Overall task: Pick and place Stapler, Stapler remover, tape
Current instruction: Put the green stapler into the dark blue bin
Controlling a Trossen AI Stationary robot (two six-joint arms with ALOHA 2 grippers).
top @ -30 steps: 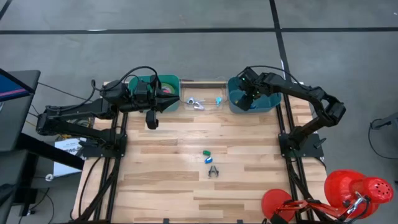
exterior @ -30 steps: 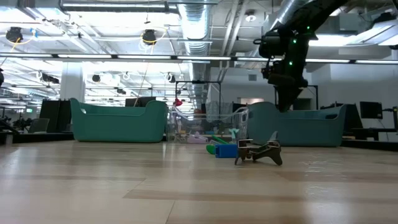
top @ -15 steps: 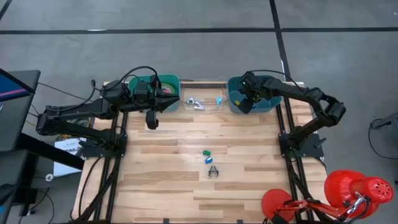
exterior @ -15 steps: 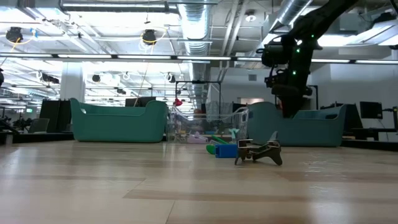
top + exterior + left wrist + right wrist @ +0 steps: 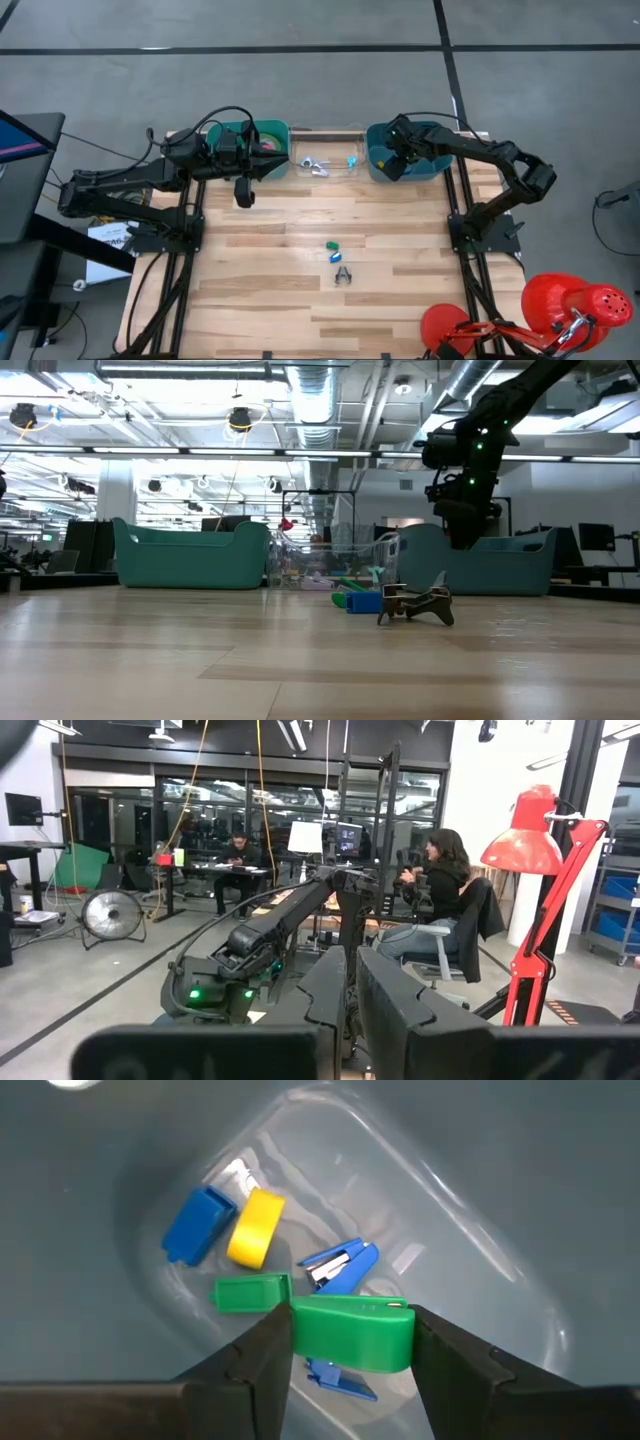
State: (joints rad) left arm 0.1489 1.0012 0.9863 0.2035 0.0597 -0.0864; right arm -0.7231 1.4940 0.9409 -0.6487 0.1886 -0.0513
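Right gripper (image 5: pixel 352 1342) over teal bin (image 5: pixel 432 168) at table's far right corner, pinching green tape roll, left gripper (image 5: pixel 352 1010) pressed together.

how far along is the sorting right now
Done: several small staplers lie in the right teal bin. In hand: the right gripper holds a green tape roll over that bin. Left: three small pieces mid-table. The left gripper waits, shut.

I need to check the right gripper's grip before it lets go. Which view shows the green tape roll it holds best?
The right wrist view: the green tape roll sits clamped between the right gripper fingers, over the teal bin. In the high and low views the arm hides it. The left wrist view doesn't show it.
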